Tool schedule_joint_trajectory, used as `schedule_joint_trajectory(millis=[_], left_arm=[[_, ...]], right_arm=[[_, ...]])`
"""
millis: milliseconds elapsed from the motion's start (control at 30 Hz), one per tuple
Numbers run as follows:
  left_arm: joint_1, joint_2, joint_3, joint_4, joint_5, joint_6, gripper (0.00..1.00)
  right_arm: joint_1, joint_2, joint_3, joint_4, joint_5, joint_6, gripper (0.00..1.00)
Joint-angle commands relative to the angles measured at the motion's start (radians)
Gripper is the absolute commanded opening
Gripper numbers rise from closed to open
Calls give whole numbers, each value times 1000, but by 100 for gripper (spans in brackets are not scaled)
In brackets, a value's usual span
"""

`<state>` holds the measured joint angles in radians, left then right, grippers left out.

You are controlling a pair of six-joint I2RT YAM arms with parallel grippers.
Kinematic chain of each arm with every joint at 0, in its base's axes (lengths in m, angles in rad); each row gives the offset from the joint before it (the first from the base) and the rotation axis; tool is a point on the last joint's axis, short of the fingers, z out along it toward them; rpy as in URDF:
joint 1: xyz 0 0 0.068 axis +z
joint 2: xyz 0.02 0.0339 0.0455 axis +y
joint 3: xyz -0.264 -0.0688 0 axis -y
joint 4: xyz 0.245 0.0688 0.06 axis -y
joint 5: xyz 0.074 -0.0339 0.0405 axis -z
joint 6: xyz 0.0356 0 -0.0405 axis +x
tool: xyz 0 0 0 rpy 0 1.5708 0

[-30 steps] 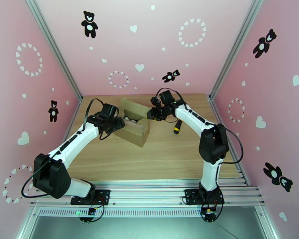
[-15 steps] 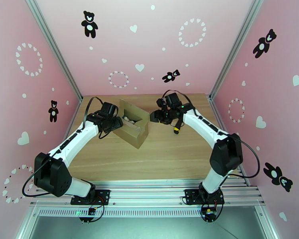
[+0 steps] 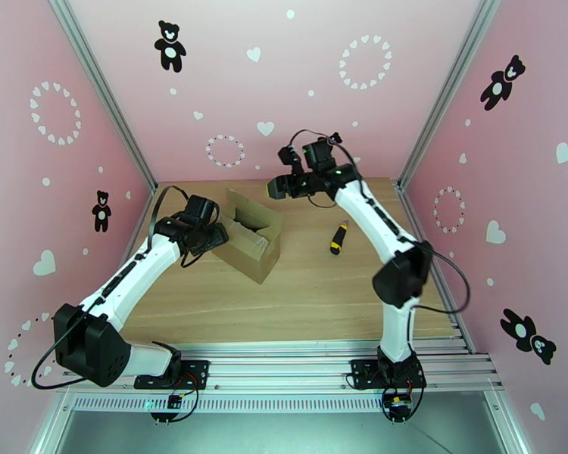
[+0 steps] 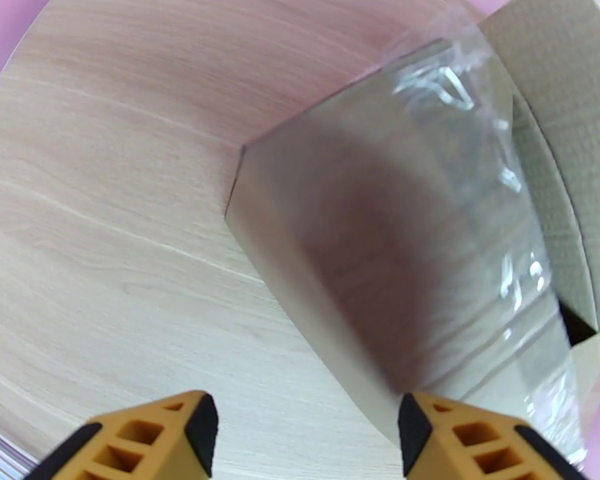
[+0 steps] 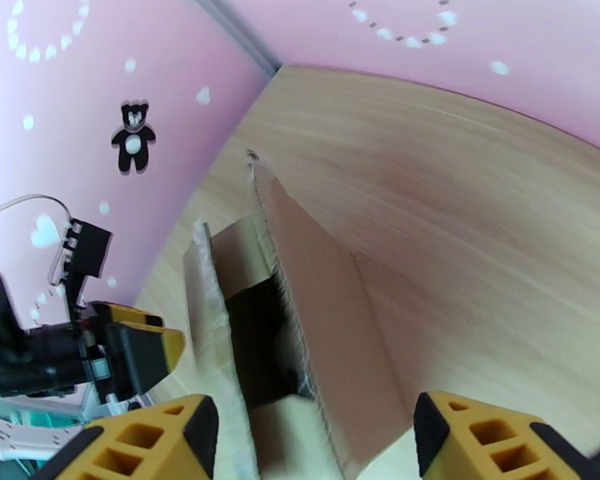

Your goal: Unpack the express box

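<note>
With its top flaps standing open, the express box (image 3: 250, 247) sits on the wooden counter (image 3: 307, 296), left of the middle and nearer the far edge than the near one, turned at an angle to the edges. Clear shiny tape wrinkles over the side seen by the left wrist camera (image 4: 396, 258). From the right wrist camera the inside (image 5: 316, 314) is dark and blurred, and its contents cannot be made out.

The left hand (image 3: 216, 236) is low at the box's left side, just beside it. Its yellow fingers (image 4: 172, 430) are spread apart and clasp nothing, and the taped wall lies just ahead of them.

The right hand (image 3: 273, 188) hangs in the air above the box's far side, clear of the cardboard. Its fingers (image 5: 476, 434) are wide apart and empty.

A yellow-and-black utility knife (image 3: 337, 238) lies on the counter to the right of the box, apart from it.
</note>
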<state>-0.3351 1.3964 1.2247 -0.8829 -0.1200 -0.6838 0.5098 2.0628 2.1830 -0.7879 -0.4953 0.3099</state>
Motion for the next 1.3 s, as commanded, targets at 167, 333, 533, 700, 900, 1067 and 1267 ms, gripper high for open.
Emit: schedule_joint_trajectory(millis=[167, 333, 533, 700, 900, 1067, 1267], left_arm=[[7, -27, -45, -21, 3, -29, 66], [7, -17, -50, -13, 3, -34, 66], [9, 6, -35, -8, 1, -29, 66], [11, 33, -7, -8, -9, -19, 66], [18, 69, 26, -10, -27, -7, 66], [21, 98, 52, -6, -30, 5, 66], [22, 145, 97, -2, -29, 18, 66]], right_arm=[[68, 154, 188, -140, 22, -155, 69], [94, 168, 198, -161, 70, -204, 58], [95, 184, 195, -177, 95, -206, 35], [93, 175, 186, -187, 92, -197, 22], [89, 114, 103, -178, 95, -164, 12], [81, 29, -17, -145, 75, -103, 7], [81, -86, -187, -94, 66, 44, 2]])
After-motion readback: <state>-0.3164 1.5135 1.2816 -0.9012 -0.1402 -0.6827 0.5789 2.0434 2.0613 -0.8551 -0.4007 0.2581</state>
